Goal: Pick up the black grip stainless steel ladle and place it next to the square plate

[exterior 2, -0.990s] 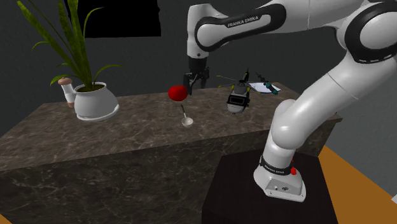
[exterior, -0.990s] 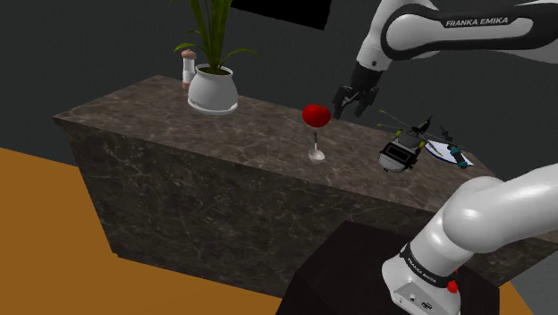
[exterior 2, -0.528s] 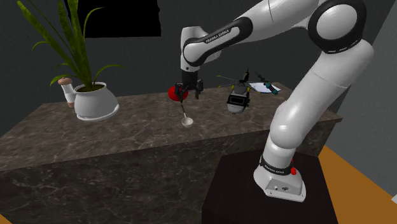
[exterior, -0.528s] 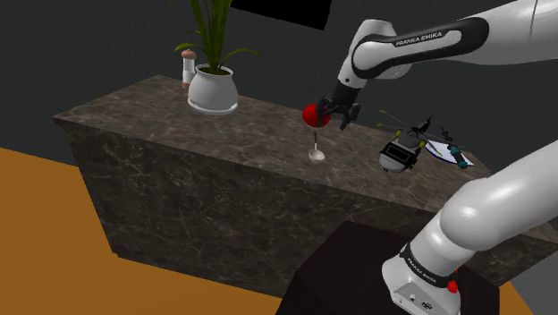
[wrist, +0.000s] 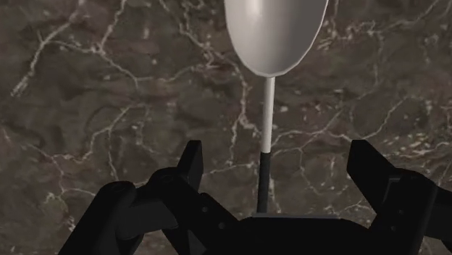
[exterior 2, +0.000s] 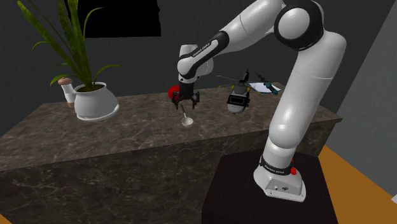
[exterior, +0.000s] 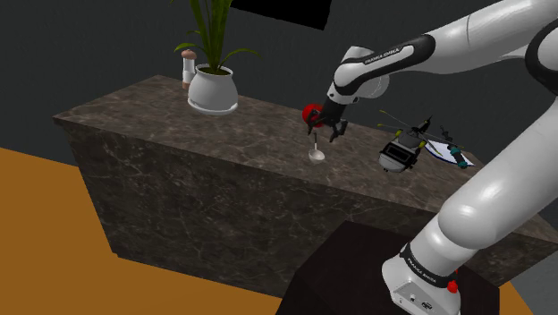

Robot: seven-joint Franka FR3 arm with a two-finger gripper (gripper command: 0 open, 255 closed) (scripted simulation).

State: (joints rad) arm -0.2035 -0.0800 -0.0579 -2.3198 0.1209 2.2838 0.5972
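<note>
The ladle lies flat on the dark marble counter [exterior: 179,116]. Its pale bowl [exterior: 316,156] rests on the stone and a thin stem runs to a black grip [exterior: 309,112]. My gripper [exterior: 327,128] has come down over that grip, also seen in the second exterior view as gripper [exterior 2: 184,102] above the bowl [exterior 2: 186,121]. In the wrist view the gripper [wrist: 279,163] is open. Its two fingers stand apart on either side of the ladle's black grip without touching it, and the silvery bowl [wrist: 275,32] lies beyond. A flat white plate [exterior: 440,149] lies at the counter's far right end.
A dark and white gadget-like object [exterior: 396,154] stands between the ladle and the plate. A white pot with a green plant [exterior: 213,89] and a small mushroom-shaped figure [exterior: 188,64] sit at the counter's other end. The arm's dark stand [exterior: 376,277] is in front.
The gripper has moved down and toward the shoulder view's left, from above the counter to around the ladle's black grip. Its fingers stayed apart. The ladle has not moved.
</note>
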